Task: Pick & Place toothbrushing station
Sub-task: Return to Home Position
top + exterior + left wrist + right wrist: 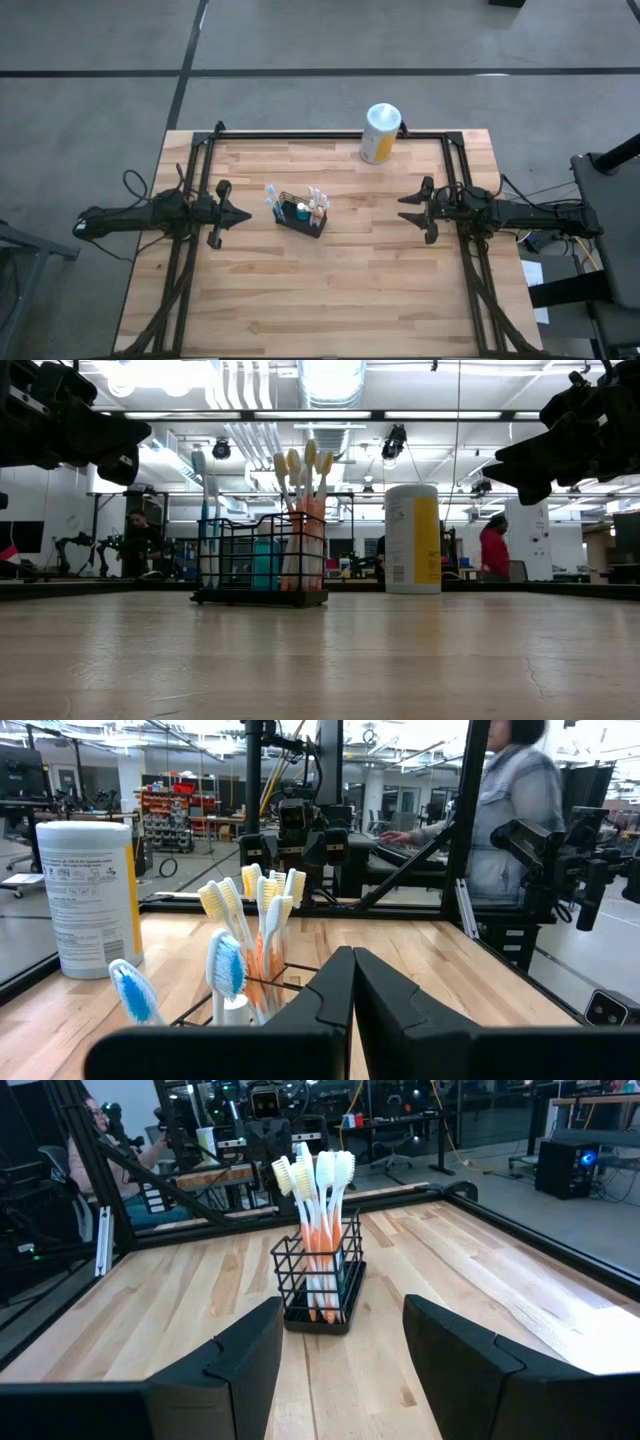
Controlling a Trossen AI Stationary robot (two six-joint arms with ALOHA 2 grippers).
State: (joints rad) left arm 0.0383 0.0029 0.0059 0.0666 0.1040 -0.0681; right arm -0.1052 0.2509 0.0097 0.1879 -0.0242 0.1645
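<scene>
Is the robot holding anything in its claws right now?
No. The left claw is shut on nothing, the right claw is open and empty, both away from the basket.

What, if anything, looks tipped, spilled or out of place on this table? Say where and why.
Nothing stands out. The wire basket stands flat on the table, only turned slightly against the boards, its toothbrushes upright inside. The canister stands upright at the far edge. The left gripper and right gripper hang clear on either side.

Your wire basket [303, 219] sits mid-worktop [330, 290], toothbrushes [316, 198] standing in it. The canister [380, 133] stands farther back, to its right. The left hand [246, 216] is just left of the basket and the right hand [403, 208] well right.
</scene>
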